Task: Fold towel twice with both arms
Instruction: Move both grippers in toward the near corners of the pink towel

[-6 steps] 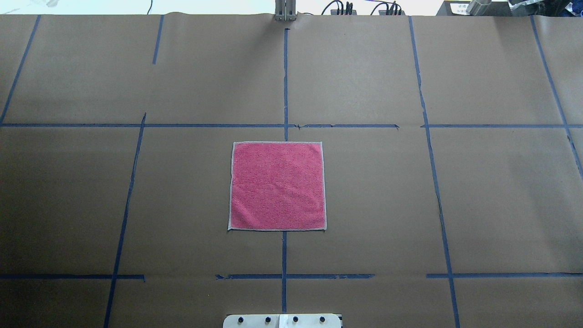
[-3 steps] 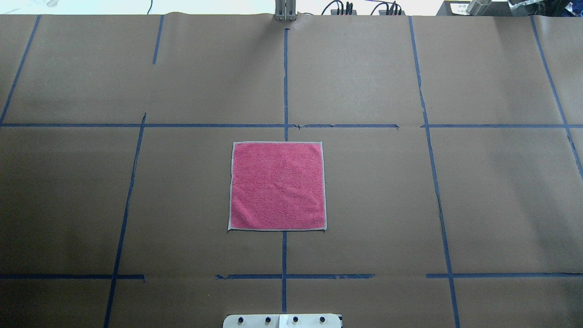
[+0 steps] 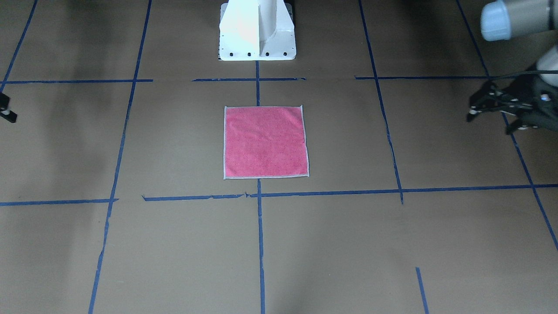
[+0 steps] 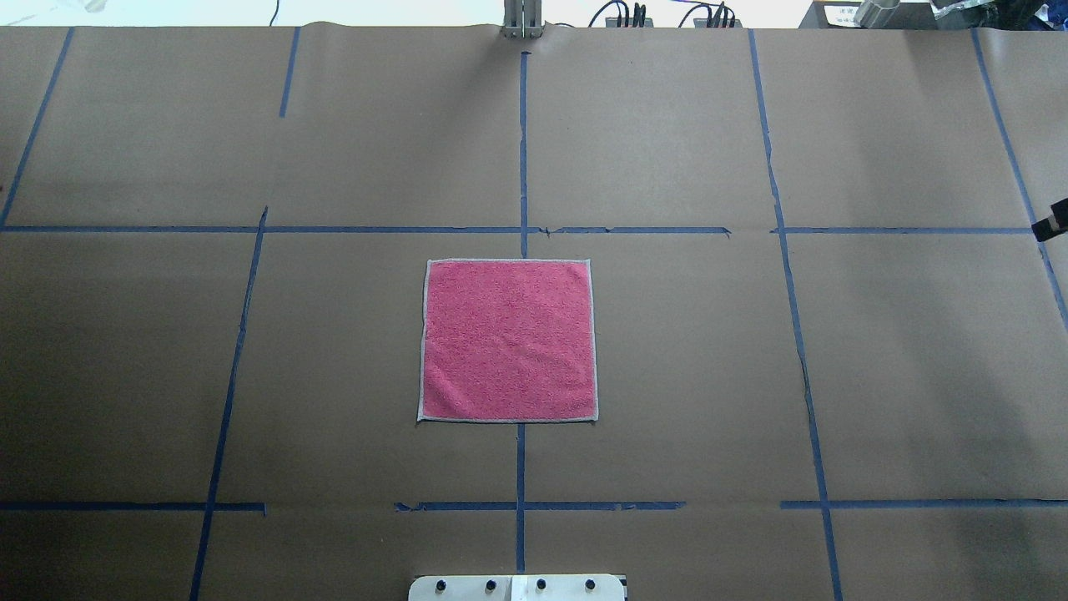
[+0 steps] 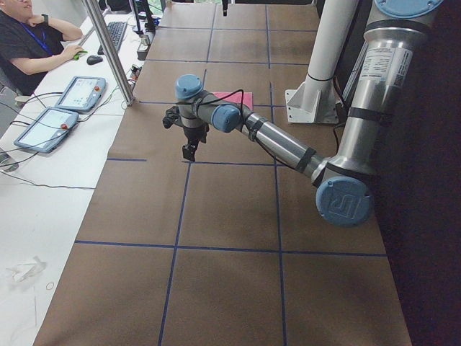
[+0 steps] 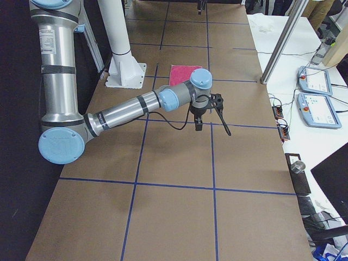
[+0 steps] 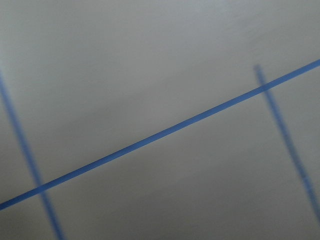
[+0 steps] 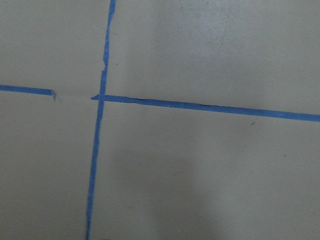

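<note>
The towel (image 4: 509,340) lies flat and unfolded at the table's middle, pink-red face up, with pale edging. It also shows in the front view (image 3: 265,141) and small in both side views (image 5: 229,96) (image 6: 184,73). My left gripper (image 3: 490,121) hovers open and empty far to the towel's left, seen also in the exterior left view (image 5: 180,137). My right gripper (image 6: 211,128) hovers far to the towel's right with its fingers apart and empty. Only one of its fingertips (image 4: 1053,227) shows at the overhead view's right edge. Both wrist views show only brown paper and blue tape.
The white pedestal base (image 3: 257,30) stands at the table's near edge in front of the towel. Blue tape lines (image 4: 521,150) cross the brown paper. An operator (image 5: 29,43) sits at a side desk with teach pendants (image 6: 315,81). A metal post (image 5: 108,50) stands at the table's far edge.
A fingertip of my right gripper has come into the overhead view at its right edge. The towel has not moved.
</note>
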`<action>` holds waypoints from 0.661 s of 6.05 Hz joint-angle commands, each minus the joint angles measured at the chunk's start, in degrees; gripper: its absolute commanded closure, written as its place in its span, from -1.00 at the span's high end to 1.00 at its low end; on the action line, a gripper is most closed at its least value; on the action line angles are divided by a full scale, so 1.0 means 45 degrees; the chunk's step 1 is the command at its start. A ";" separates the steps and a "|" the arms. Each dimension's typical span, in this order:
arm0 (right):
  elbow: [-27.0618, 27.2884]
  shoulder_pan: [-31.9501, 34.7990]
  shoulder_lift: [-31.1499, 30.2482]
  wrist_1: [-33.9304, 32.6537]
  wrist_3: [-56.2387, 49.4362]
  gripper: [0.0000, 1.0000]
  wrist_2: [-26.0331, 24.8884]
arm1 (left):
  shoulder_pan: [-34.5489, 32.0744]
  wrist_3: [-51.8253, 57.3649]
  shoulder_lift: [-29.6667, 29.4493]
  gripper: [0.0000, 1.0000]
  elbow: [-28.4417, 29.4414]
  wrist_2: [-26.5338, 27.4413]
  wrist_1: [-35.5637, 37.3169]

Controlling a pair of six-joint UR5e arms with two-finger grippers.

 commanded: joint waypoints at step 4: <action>0.0960 -0.6518 0.3321 -0.0020 0.9465 1.00 -0.4548 | 0.6782 -1.0962 -0.2814 1.00 -0.0977 0.4298 -0.0054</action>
